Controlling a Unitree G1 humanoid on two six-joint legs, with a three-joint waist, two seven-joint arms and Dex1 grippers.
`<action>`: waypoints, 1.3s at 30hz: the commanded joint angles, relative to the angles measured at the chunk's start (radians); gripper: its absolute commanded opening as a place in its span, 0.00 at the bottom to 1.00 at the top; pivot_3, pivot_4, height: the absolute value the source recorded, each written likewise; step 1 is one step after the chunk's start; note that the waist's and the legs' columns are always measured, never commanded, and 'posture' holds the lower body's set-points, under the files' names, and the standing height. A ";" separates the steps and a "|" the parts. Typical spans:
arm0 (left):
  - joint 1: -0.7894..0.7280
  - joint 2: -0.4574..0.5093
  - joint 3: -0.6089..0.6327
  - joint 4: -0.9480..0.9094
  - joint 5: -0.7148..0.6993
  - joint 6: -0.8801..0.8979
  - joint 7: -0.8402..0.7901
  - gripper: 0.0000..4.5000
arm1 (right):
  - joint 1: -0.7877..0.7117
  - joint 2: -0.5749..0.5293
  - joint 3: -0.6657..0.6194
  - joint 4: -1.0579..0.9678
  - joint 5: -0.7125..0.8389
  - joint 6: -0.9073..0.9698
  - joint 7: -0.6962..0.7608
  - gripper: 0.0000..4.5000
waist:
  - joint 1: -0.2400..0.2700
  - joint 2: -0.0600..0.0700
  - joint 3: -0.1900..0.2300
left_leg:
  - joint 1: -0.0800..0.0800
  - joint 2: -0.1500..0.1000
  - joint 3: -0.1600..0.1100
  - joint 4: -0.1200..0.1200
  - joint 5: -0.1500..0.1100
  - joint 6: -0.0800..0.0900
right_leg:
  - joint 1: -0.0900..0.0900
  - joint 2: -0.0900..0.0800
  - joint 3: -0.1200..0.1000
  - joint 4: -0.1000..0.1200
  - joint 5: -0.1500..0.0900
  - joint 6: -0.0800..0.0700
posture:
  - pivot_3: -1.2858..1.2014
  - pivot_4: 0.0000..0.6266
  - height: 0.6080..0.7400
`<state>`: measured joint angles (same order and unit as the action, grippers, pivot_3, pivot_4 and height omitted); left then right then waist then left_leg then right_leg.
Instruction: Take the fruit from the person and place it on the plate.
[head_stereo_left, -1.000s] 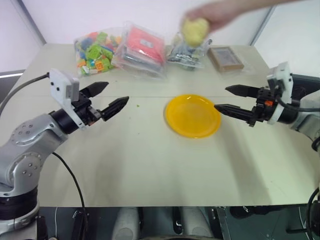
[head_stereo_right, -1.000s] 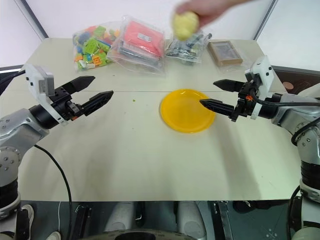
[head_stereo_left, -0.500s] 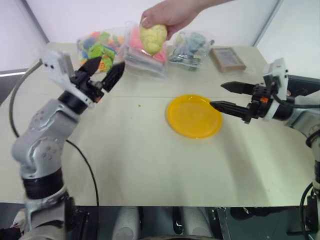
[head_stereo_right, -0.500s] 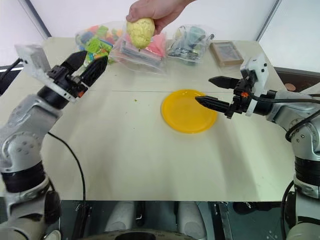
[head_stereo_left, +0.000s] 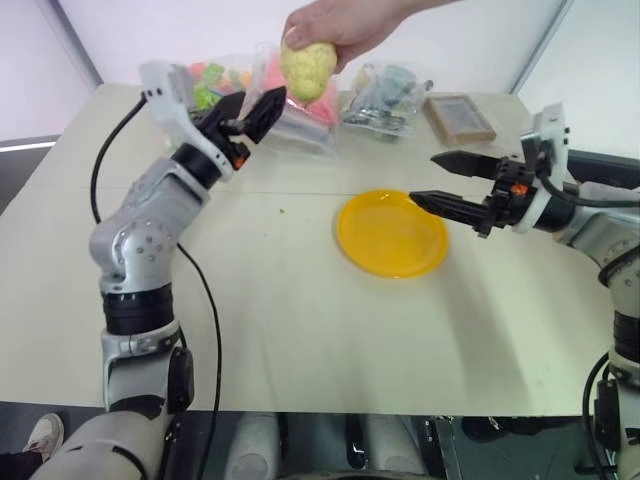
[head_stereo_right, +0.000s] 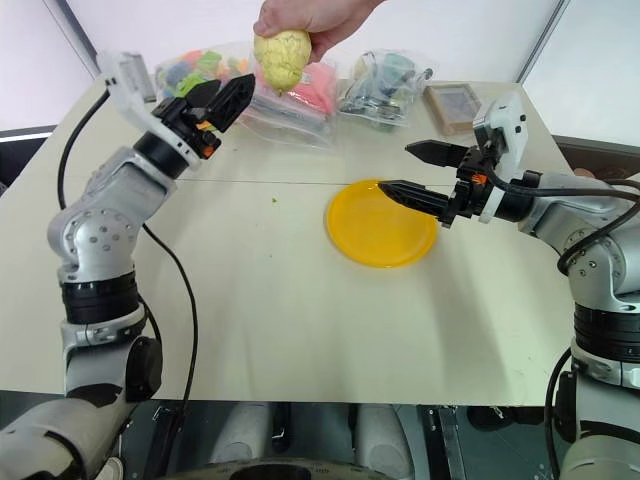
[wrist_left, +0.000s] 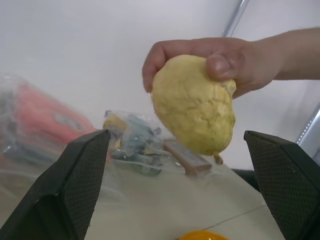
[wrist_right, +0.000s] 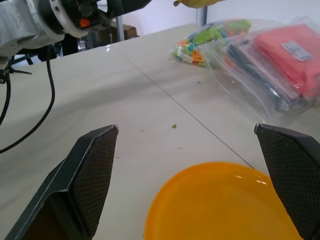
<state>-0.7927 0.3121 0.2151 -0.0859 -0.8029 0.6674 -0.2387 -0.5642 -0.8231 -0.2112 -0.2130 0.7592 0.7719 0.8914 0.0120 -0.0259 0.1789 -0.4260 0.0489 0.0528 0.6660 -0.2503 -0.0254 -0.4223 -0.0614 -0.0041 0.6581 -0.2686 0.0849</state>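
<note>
- Left eye view lets us see the big pale table (head_stereo_left: 300, 330) that everything sits on.
- We see the yellow-orange plate (head_stereo_left: 392, 234) lying flat near the middle of the table, with nothing on it.
- We see clear bags at the far edge of the table: one with colorful blocks (head_stereo_right: 190, 78), one with red things (head_stereo_left: 300, 105), and one with grey bits (head_stereo_left: 385, 90). A small brown box (head_stereo_left: 456, 117) sits beside them.
- We see the person's hand (head_stereo_left: 335, 25) coming in from the top, holding the bumpy yellow fruit (head_stereo_left: 307, 68) up in the air above the bags.
- Our left gripper (head_stereo_left: 248, 110) is raised just beside the fruit. Its two black fingers are spread wide and are not touching it.
- Our right gripper (head_stereo_left: 452, 180) hangs over the right edge of the plate. Its fingers are spread wide too and hold nothing.
</note>
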 joint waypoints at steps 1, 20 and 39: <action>-0.041 -0.013 0.002 0.032 0.012 -0.027 -0.035 1.00 | -0.011 -0.004 -0.028 -0.029 0.008 -0.016 -0.003 0.99 | -0.003 0.000 0.000 | 0.000 0.000 0.000 0.000 0.000 0.000 | 0.000 0.000 0.000 0.000 0.000 0.000 | 0.52 0.24 0.93; -0.222 -0.065 0.042 0.314 0.041 -0.059 -0.125 1.00 | 0.017 0.006 -0.037 -0.074 0.020 -0.007 -0.047 0.99 | -0.001 0.000 0.000 | 0.000 0.000 0.000 0.000 0.000 0.000 | 0.000 0.000 0.000 0.000 0.000 0.000 | 0.52 0.24 0.93; -0.265 -0.091 0.061 0.385 0.048 -0.067 -0.155 0.48 | 0.020 0.010 -0.035 -0.102 0.034 0.009 -0.082 1.00 | -0.002 0.000 0.000 | 0.000 0.000 0.000 0.000 0.000 0.000 | 0.000 0.000 0.000 0.000 0.000 0.000 | 0.52 0.24 0.93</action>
<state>-1.0354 0.2191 0.2601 0.3327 -0.7491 0.6026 -0.3909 -0.5364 -0.8114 -0.2131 -0.2760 0.7704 0.7827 0.8128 0.0104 -0.0259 0.1790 -0.4260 0.0492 0.0525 0.6659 -0.2503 -0.0254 -0.4225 -0.0611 -0.0042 0.6581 -0.2686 0.0850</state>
